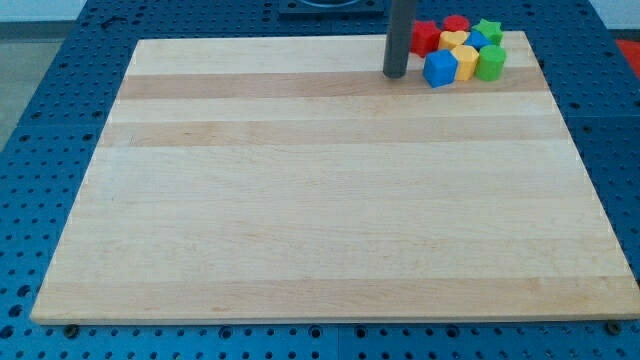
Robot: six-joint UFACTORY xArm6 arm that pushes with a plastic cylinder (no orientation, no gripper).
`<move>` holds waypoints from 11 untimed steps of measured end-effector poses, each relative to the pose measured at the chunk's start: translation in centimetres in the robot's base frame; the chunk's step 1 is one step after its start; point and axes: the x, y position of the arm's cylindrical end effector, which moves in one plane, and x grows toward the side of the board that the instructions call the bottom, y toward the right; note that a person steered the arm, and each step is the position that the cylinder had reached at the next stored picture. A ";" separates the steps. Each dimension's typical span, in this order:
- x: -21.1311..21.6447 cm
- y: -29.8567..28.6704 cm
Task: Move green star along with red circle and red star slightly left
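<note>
Several blocks sit packed together at the view's top right corner of the wooden board (320, 200). The green star (488, 30) is at the cluster's top right. The red circle (456, 23) is just left of it at the top edge. The red star (425, 37) is the leftmost block. My tip (395, 74) rests on the board just left of and slightly below the red star, close to the blue cube (440, 68). The rod rises out of the view's top.
In the same cluster are a yellow block (453, 40), a second yellow block (466, 60), a small blue block (476, 42) and a green cylinder (491, 63). A blue perforated table (40, 150) surrounds the board.
</note>
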 end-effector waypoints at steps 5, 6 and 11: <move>3.5 18.2; 0.1 25.9; -8.1 18.9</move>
